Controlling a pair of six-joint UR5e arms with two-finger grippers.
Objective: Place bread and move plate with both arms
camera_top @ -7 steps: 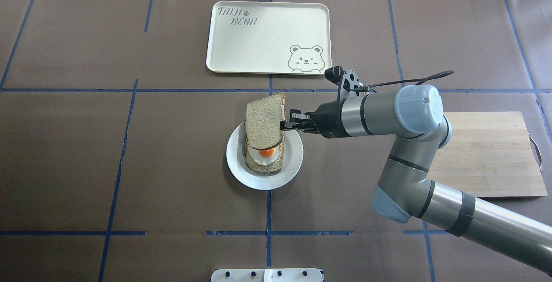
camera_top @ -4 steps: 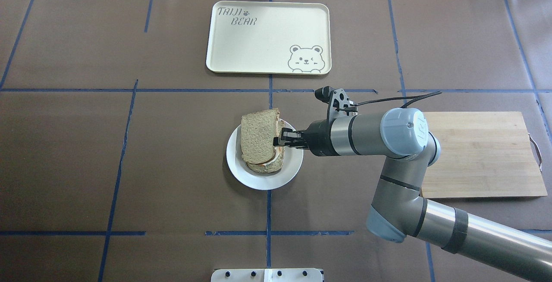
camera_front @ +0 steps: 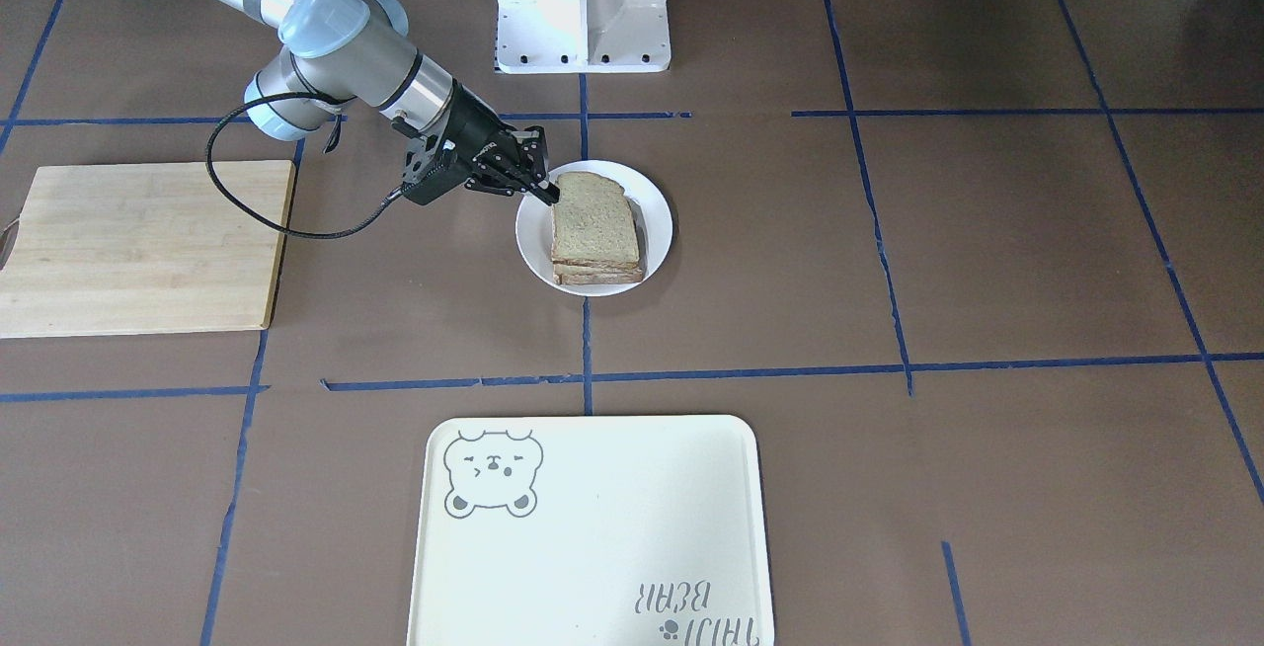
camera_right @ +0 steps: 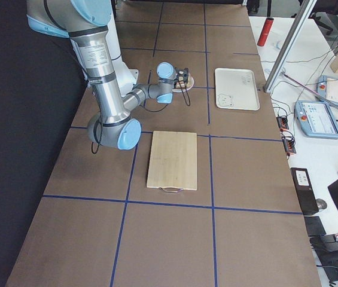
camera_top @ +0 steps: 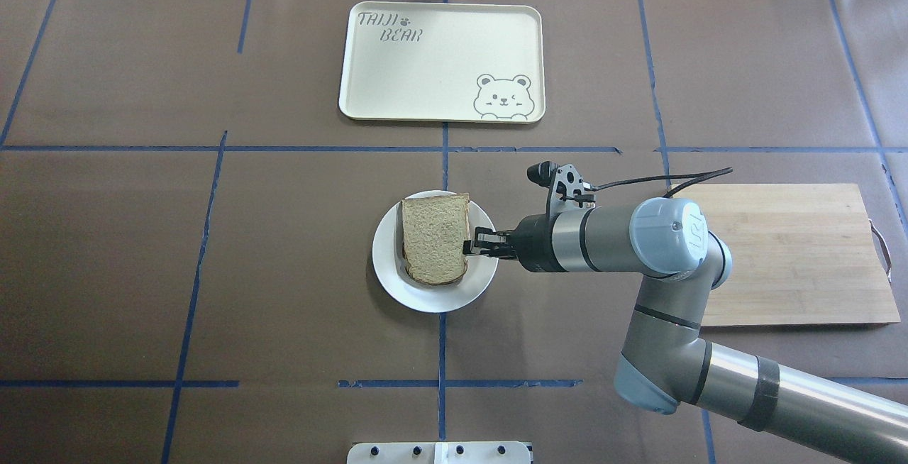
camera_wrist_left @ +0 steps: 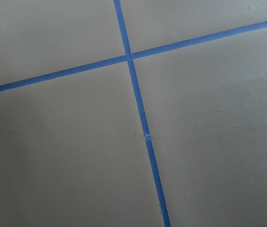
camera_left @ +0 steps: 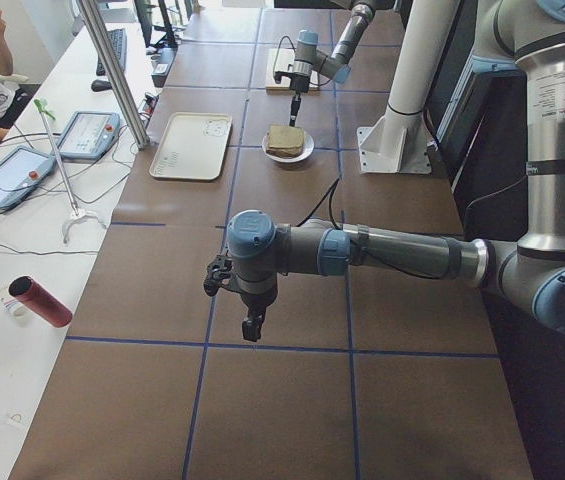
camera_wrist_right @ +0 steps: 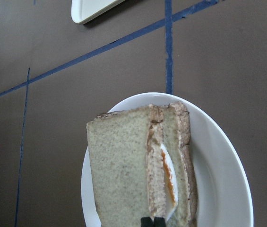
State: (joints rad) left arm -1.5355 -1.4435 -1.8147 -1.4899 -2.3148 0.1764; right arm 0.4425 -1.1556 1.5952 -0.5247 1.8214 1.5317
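The pale tan bread slice (camera_top: pixel 434 237) lies flat on the darker egg toast (camera_front: pixel 597 276) on the small white plate (camera_top: pixel 425 297). My right gripper (camera_top: pixel 469 247) reaches in from the right, level with the plate, and is shut on the slice's right edge. In the right wrist view the fingertips (camera_wrist_right: pixel 147 222) pinch the crust of the bread (camera_wrist_right: pixel 119 170), with the fried egg (camera_wrist_right: pixel 168 175) showing under it. My left gripper (camera_left: pixel 251 330) shows only in the exterior left view, over bare table far from the plate, so I cannot tell whether it is open or shut.
A cream tray with a bear drawing (camera_top: pixel 440 59) lies beyond the plate. A wooden cutting board (camera_top: pixel 794 251) lies to the right, under my right arm. The white pedestal base (camera_front: pixel 583 4) stands at the robot's edge of the table.
My right gripper has lowered the bread from a raised, tilted pose until it lies flat on the egg toast. The egg is now covered in the overhead view.
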